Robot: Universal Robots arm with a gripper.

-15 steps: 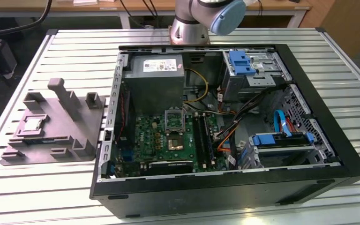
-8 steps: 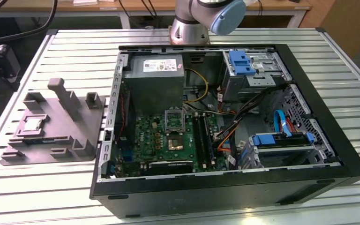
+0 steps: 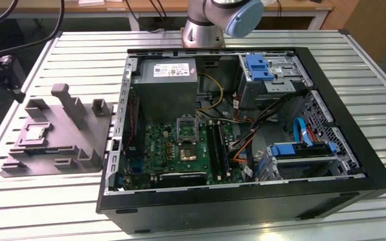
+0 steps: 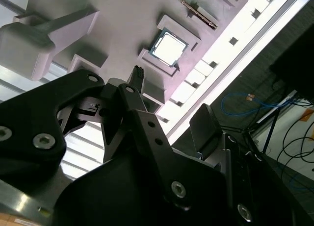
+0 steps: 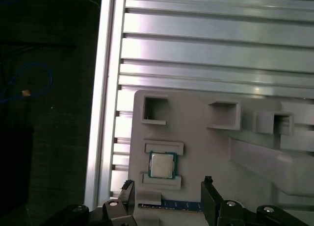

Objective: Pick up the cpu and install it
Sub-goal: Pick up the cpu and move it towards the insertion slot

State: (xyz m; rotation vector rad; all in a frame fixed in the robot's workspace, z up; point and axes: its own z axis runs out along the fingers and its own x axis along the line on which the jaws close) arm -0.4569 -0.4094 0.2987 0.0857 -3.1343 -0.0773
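My fingers [image 5: 210,196] are released and empty, spread wider than the cpu [image 5: 162,165]. They hang over it with no contact that I can see. The cpu lies flat, silver top up, in its shallow nest on the grey-purple fixture [image 5: 196,147]. The fixture sits on the slatted bench [image 5: 221,44], to the exterior view's left of the open computer case [image 3: 213,206]. Nothing is picked or installed yet.

Risks, as I judge them:
- The chip is thin and gives little edge to grip. The nest's raised lips sit just beside it, so a close could land on the lips or pinch one corner and tip the chip.
- A tilted or slipping chip would meet the socket [image 3: 187,152] skew, which could damage the contacts.
- Loose cables [image 3: 270,113] run near the socket on the motherboard [image 3: 166,145] and could snag on the way in.

Hard to tell:
- How high I am above the chip.
- Which corner carries the chip's orientation mark.
- Whether the socket frame is fully lifted.
- The socket contacts are too small to read.
- The finger roots are cut off in the first wrist view, and in the second wrist view my own body blocks much of the fixture.
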